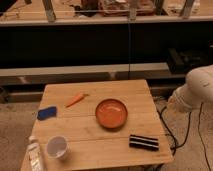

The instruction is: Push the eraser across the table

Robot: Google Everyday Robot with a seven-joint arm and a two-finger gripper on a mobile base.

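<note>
Camera view gives us the desk (125,90) in the lower middle of the frame. The eraser (144,142) lies flat near its lower right corner, just below and right of the orange dish (111,113), not touching it. We see the white arm (200,87) at the right edge, beside the desk, with the gripper (176,102) at its lower end, apart from the eraser. We cannot tell whether it is open or closed. A carrot (75,100), blue pad (47,113) and white cup (57,147) sit further left.
</note>
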